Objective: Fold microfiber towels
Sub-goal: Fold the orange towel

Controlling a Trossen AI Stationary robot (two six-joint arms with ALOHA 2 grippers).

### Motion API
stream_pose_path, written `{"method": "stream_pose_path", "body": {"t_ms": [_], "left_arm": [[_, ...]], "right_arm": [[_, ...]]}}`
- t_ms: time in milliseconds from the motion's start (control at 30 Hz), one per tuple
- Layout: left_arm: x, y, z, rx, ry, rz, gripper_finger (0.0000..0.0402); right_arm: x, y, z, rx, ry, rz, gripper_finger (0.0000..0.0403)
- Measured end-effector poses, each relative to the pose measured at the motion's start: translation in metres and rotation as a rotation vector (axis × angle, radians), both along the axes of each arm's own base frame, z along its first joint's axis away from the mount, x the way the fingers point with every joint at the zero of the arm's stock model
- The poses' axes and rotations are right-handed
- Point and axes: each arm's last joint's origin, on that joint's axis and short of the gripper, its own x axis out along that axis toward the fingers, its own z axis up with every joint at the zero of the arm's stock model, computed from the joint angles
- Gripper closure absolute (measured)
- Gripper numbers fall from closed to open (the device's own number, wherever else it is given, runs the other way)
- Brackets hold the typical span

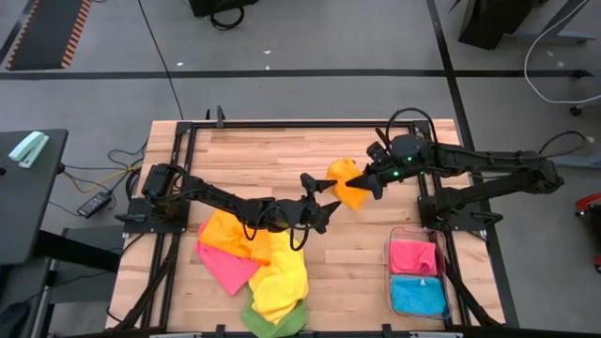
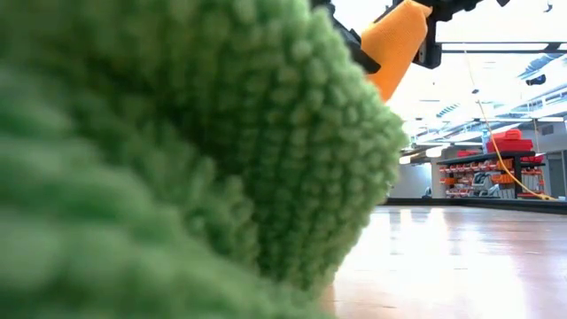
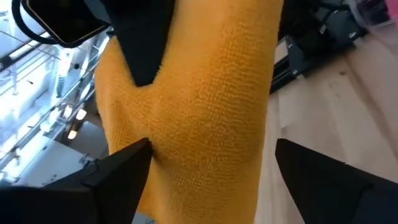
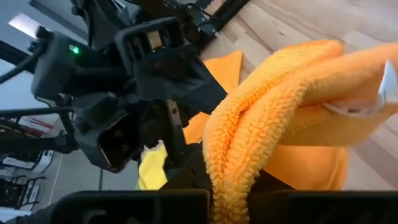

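The orange towel (image 1: 348, 185) hangs above mid-counter, long axis vertical, pinched at its top by the right claw (image 1: 374, 178). The left claw (image 1: 328, 199) stands spread beside it. Other towels (image 1: 254, 268) lie heaped on the wooden counter (image 1: 263, 155).

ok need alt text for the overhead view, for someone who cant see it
Seen from above, the right gripper holds an orange towel up over a wooden table, while the left gripper stands open beside it. A heap of orange, pink, yellow and green towels lies near the front edge; a clear bin holds one pink and one blue.
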Motion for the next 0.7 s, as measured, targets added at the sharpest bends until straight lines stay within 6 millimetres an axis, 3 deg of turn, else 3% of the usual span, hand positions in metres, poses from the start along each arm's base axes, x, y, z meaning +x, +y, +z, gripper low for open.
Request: {"method": "stream_pose_path", "body": {"t_ms": [200, 700], "left_arm": [[0.000, 0.002, 0.010, 0.114, -0.032, 0.027, 0.0063], [0.001, 0.010, 0.009, 0.223, 0.052, 0.043, 0.0088]], "right_arm": [[0.001, 0.000, 0.001, -0.002, -0.018, -0.005, 0.0388], [0.005, 0.014, 0.007, -0.007, -0.082, 0.037, 0.0388]]}}
